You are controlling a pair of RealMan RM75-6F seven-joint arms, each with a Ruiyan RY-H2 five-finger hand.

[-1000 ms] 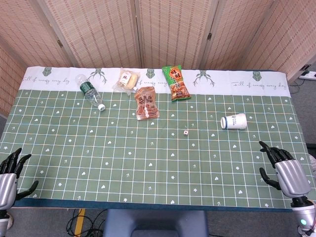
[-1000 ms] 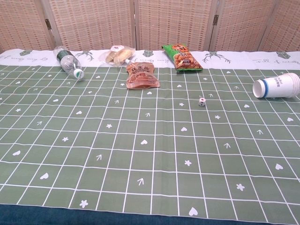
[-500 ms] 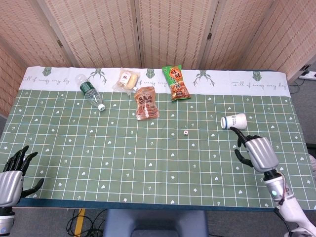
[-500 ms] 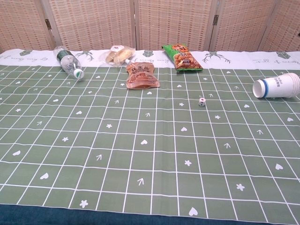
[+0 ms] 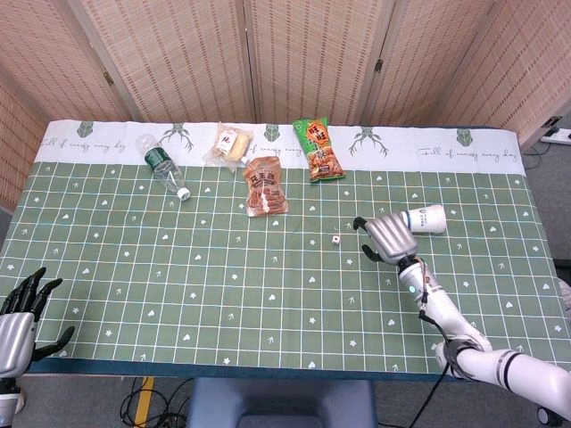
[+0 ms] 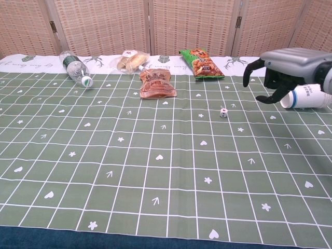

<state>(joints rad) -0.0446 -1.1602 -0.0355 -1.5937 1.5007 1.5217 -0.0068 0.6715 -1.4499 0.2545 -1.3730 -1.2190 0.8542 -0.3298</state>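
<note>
White cup (image 5: 424, 219) just beside right hand (image 5: 389, 237)

Small white die (image 5: 335, 241) w/ dark pips sits flat on the green cloth, just left of the right hand (image 5: 389, 238), not touching. White paper cup (image 5: 425, 218) w/ blue band lies on its side just beyond the hand, mouth away from it.

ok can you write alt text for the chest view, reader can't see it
The robot's right hand, fingers curled and holding nothing, hovers above a green gridded tablecloth between a small white die and a tipped-over paper cup. Along the far edge lie a water bottle, wrapped bread, a brown pouch and a green snack bag.
</note>
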